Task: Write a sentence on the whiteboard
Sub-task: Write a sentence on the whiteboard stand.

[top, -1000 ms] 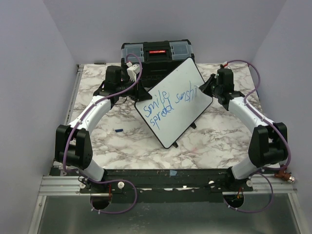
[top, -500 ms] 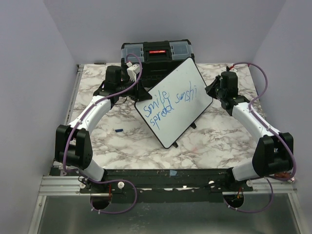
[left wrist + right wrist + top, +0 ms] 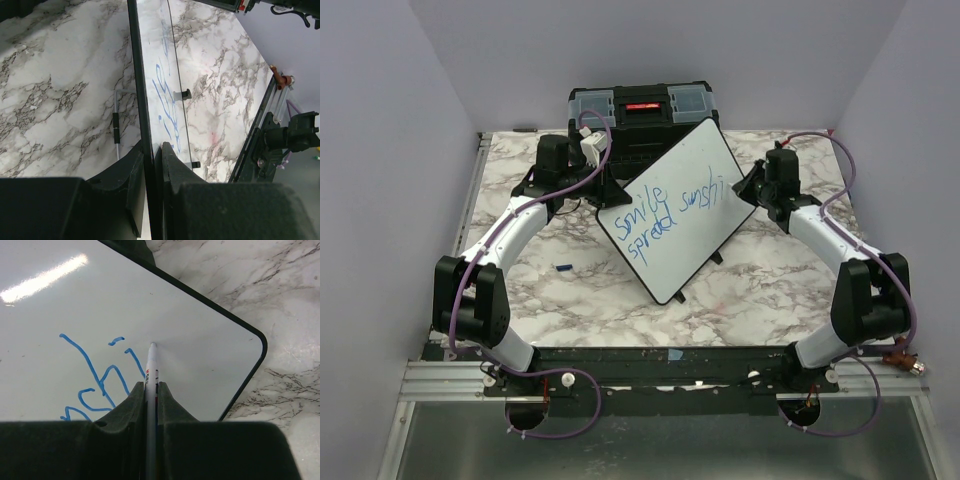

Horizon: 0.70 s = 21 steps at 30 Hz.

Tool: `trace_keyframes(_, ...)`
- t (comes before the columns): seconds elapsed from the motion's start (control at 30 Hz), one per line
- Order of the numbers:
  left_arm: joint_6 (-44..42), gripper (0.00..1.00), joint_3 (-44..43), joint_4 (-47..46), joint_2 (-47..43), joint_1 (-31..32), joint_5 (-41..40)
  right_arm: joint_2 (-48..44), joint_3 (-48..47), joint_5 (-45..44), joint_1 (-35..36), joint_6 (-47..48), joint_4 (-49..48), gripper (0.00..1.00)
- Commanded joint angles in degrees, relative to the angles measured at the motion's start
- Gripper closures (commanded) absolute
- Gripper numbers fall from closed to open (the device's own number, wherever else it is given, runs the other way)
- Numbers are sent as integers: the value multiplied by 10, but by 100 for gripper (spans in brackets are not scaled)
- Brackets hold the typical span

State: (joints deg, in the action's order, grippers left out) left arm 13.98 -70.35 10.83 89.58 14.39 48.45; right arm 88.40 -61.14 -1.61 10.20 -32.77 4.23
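Observation:
The whiteboard (image 3: 678,208) stands tilted on the marble table, one corner near the black toolbox. The sentence (image 3: 665,215) runs in blue over two lines, reading roughly "smile / spread sunshi". My left gripper (image 3: 607,190) is shut on the whiteboard's left rim (image 3: 142,107). My right gripper (image 3: 748,185) is shut on a white marker (image 3: 150,371); its tip touches the board (image 3: 200,330) just right of the last blue letters (image 3: 100,375), near the rounded corner.
A black toolbox (image 3: 642,112) stands behind the board at the table's far edge. A small dark blue cap (image 3: 561,267) lies on the marble left of the board. A metal rail (image 3: 650,375) runs along the near edge.
My right gripper drew back from the board to the right, then came back onto it. The second word on the lower line grew by a stroke. The left arm held still.

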Motion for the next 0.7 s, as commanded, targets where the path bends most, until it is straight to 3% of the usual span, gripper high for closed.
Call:
trace_keyframes(0.0, -52, 100, -8, -43, -17, 5, -7, 20, -16, 30, -5, -7, -19, 99)
trace_keyframes(0.67, -52, 100, -10, -42, -15, 5, -6, -12, 73, 72, -6, -21, -28, 99)
